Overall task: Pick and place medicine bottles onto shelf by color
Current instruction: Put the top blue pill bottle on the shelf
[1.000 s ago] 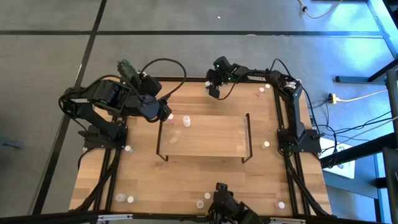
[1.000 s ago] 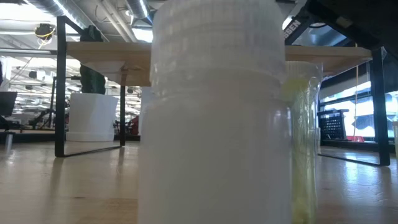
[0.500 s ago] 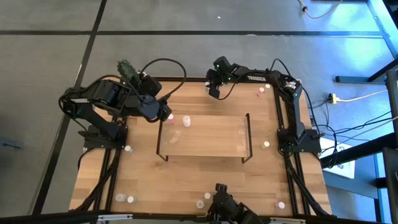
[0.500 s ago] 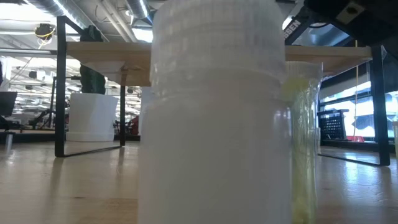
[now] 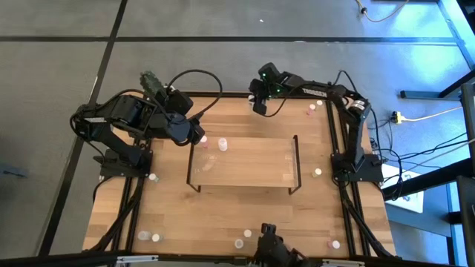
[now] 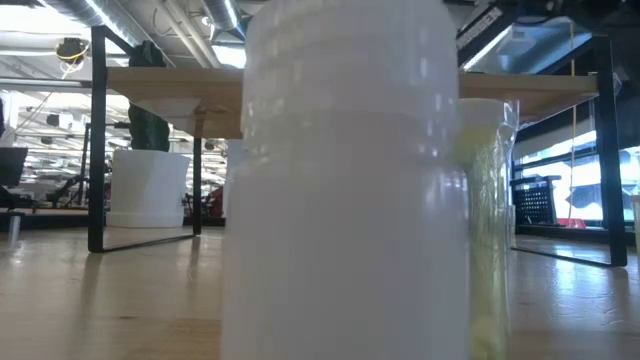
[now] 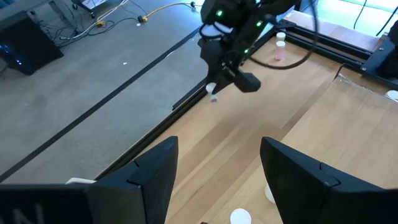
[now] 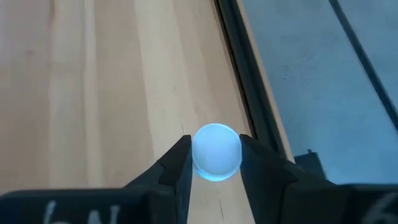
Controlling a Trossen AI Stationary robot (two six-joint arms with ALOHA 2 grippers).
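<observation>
My right gripper (image 5: 257, 106) hovers over the table's far edge, shut on a small white-capped medicine bottle (image 8: 216, 151); the left wrist view shows that bottle (image 7: 212, 92) below the fingers. My left gripper (image 5: 196, 138) waits open at the shelf's far left corner, nothing between its fingers (image 7: 155, 177). The shelf (image 5: 245, 163), a light-wood board with black end frames, stands on its frames mid-table. A pink bottle and a white bottle stand at its far left corner. My right gripper pinches the bottle between its two fingers (image 8: 177, 163), one on either side just under the pale cap (image 8: 216, 151). The fingers slant down from the table's right. The bottle stays upright, cap up, and looks clear of the tabletop by the far edge.
Loose bottles stand around the table: far right (image 5: 312, 111), right of the shelf (image 5: 318, 172), left edge (image 5: 152, 178), near left (image 5: 148, 236), near middle (image 5: 242, 238), near right (image 5: 335, 243). A white bottle (image 6: 340, 180) fills the low view. A white cactus pot (image 6: 148, 185) stands behind the shelf.
My right gripper has risen a little at the table's far edge, and the white-capped bottle that stood there beside it has come up off the table with it. In the low view the right arm has drawn upward.
</observation>
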